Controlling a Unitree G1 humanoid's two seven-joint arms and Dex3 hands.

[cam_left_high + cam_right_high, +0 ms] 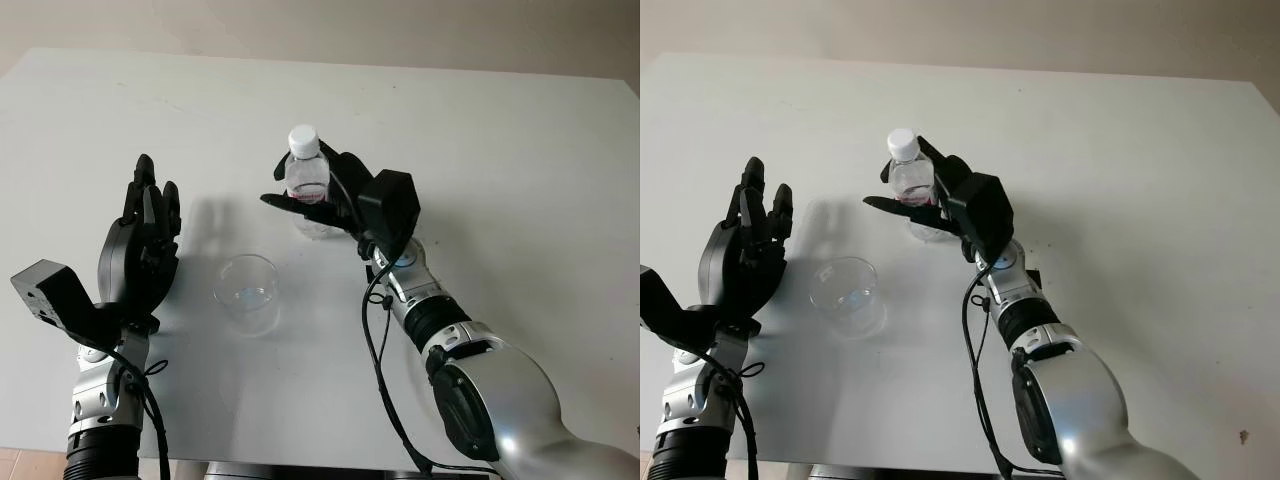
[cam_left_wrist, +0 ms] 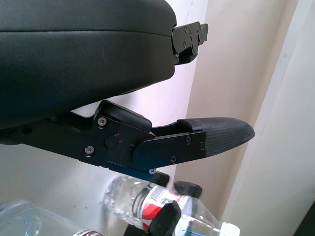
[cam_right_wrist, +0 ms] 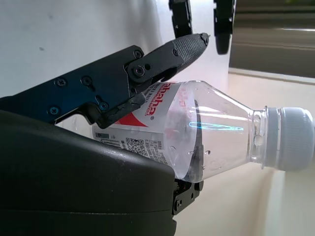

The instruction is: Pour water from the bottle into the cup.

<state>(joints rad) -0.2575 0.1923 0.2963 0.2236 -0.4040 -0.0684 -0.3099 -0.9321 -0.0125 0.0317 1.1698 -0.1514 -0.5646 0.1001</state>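
R hand (image 1: pixel 318 200) wrapped round bottle (image 1: pixel 307 180) at label height, fingers on both sides of body, palm behind it; seen from R wrist view, a finger (image 3: pixel 182 49) pressed across red-and-white label, bottle body seated against palm shell. Grip low on body rather than neck, prob. so the bottle can be tipped by wrist roll w/o slipping. Bottle upright, about mid-table, slightly toward far edge; white cap (image 1: pixel 303 137) still screwed on, so no pour possible as is. Base looks on or just off table surface, cannot tell which. Clear water inside, level hard to read. Cup (image 1: pixel 247 293), clear plastic, upright, open mouth up, nearer the near edge than the bottle and a little toward the left edge; near bottle but not touching. Looks empty, though clear walls make that uncertain. Placed between the two arms, so reachable by a tilt toward the L from the R hand. L hand (image 1: pixel 143 250) open, holding nothing, raised palm-in above table near left edge, just beside cup but apart from it; likely standing by to steady cup or deal w/ cap. Judgement: grasp stage done or nearly, lift and pour not yet begun. Next needs cap off, then bottle carried over cup rim and tipped slowly. Risks: light cup knocked over by bottle neck or stream; thin bottle wall squeezed by grip, water spurting once open.
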